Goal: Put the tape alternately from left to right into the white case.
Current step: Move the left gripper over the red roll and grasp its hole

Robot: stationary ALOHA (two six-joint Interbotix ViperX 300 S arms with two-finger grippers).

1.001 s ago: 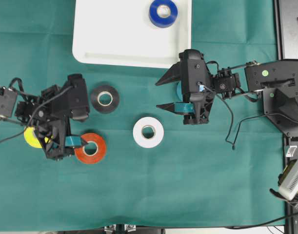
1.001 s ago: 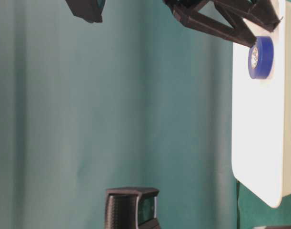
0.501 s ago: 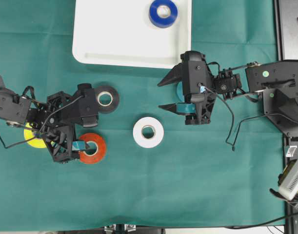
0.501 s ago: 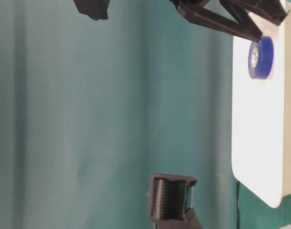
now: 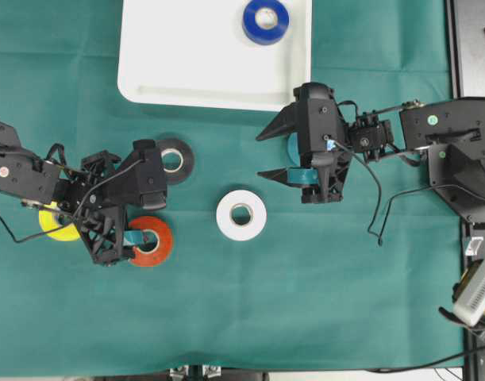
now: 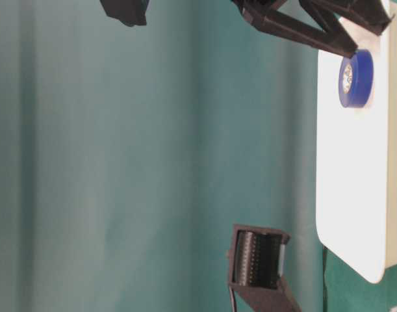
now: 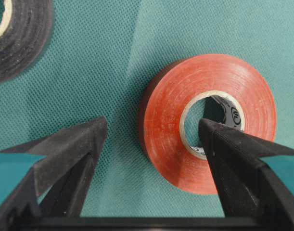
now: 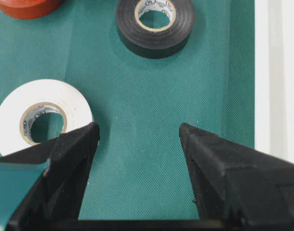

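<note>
The white case (image 5: 171,71) lies at the top of the overhead view with one blue tape roll (image 5: 265,21) in its far right part. Red tape (image 5: 155,250) lies flat on the green cloth at the left. My left gripper (image 5: 145,220) is open and low over it. In the left wrist view one finger (image 7: 219,144) reaches into the red tape's (image 7: 171,120) hole, while the other stands on the cloth outside the roll, clear of it. My right gripper (image 5: 259,155) hangs open below the case's right corner, holding nothing.
On the cloth also lie black tape (image 5: 178,155), half under the left gripper's body, white tape (image 5: 241,215) in the middle and yellow tape (image 5: 55,228) under the left arm. The right arm's base (image 5: 456,151) fills the right edge.
The left gripper has swung and shifted right, covering part of the black roll, its finger still at the red roll's hole. The red roll and the right arm have hardly moved.
</note>
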